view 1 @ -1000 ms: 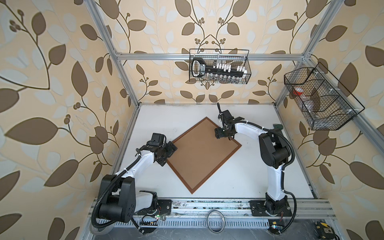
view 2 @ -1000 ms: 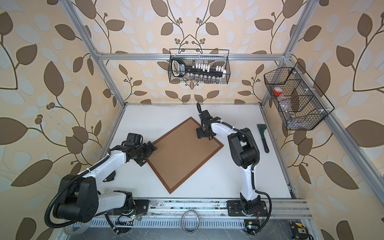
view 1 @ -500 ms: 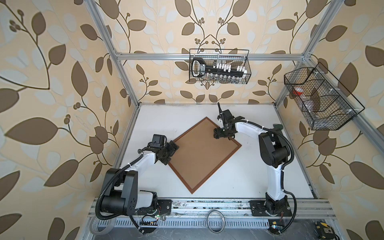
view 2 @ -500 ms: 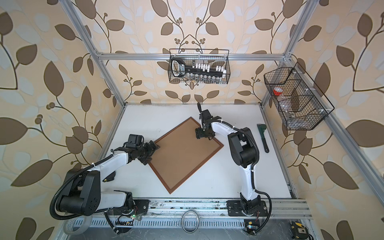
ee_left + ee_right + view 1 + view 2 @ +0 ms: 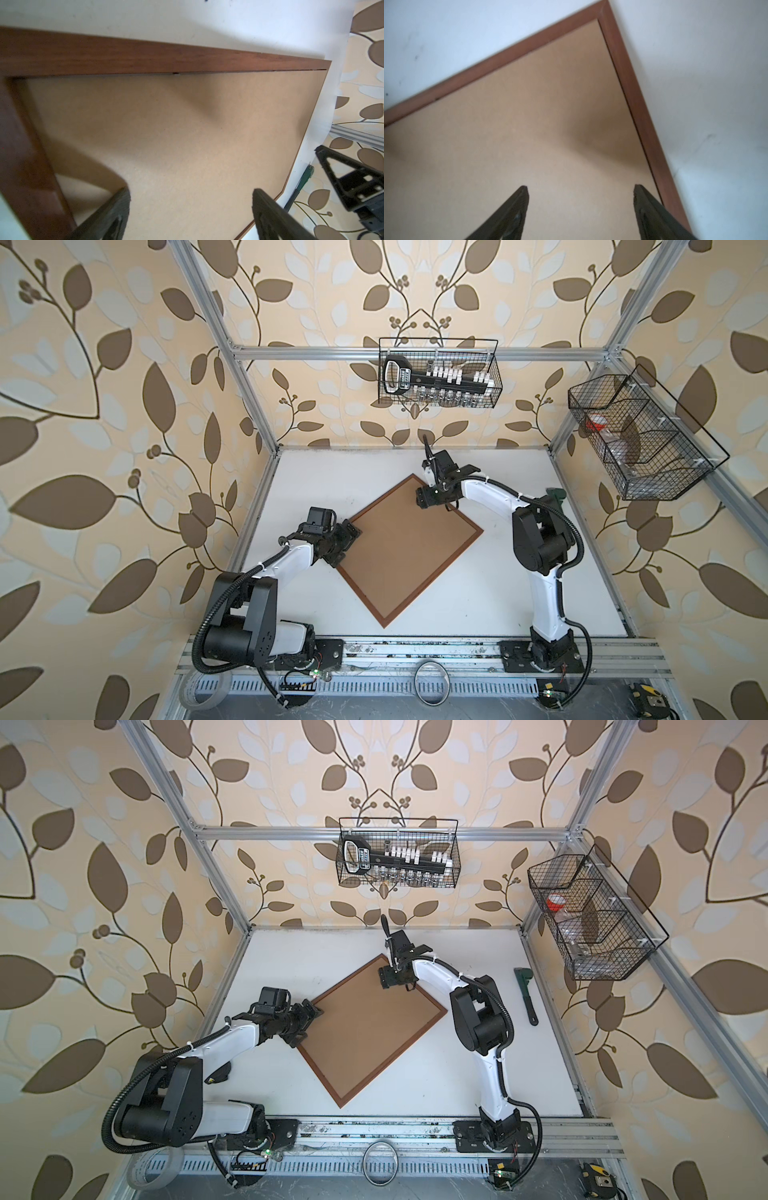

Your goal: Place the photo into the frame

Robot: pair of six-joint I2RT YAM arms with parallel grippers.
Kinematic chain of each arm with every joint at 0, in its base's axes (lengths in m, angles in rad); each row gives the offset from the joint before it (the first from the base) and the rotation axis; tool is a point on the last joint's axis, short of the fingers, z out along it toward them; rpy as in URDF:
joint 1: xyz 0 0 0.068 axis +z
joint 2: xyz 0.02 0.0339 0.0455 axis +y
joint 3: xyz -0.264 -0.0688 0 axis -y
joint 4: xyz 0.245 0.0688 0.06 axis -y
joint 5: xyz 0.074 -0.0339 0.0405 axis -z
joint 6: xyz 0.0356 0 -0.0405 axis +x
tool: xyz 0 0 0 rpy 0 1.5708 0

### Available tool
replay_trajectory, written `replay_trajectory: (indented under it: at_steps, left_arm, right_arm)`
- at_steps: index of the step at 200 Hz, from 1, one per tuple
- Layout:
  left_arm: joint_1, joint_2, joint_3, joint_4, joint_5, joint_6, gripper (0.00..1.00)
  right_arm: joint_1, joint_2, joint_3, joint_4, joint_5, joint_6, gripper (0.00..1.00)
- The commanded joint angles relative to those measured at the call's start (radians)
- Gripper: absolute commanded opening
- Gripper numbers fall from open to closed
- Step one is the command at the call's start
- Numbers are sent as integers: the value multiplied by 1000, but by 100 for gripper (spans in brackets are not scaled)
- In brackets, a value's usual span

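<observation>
Left fingers (image 5: 268,214) and right fingers (image 5: 512,214) edge in over the frame (image 5: 145,60)

Spread wide and empty, the left pair has crept inward at the frame's left corner; the right pair, likewise apart, has slid slightly inward near its far corner. Both hang over the brown backing board (image 5: 407,556) that fills the frame, which lies unmoved, diamond-wise, on the white worktop (image 5: 316,481).
</observation>
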Motion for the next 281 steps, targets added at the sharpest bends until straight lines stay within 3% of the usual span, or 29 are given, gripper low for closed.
replay_trajectory:
  at_steps: [1, 60, 130, 156, 215, 281]
  left_arm:
    - [11, -14, 8, -52, -31, 16, 94]
    - [21, -12, 11, -85, -24, 23, 95]
    - [20, 14, -21, -46, -4, 11, 95]
    - [20, 27, -13, -23, 7, 7, 95]
    - [11, 64, -9, 61, 66, -30, 94]
    - [-5, 59, 14, 46, 58, -13, 95]
  right_arm:
    - [-7, 91, 85, -1, 57, -56, 80]
    - [-7, 205, 201, -13, 46, -62, 80]
    - [-11, 232, 166, -28, 26, -66, 80]
    - [-8, 268, 203, -113, -7, -60, 81]
    - [45, 267, 122, -140, -73, -41, 81]
    - [90, 335, 231, -277, -96, -40, 80]
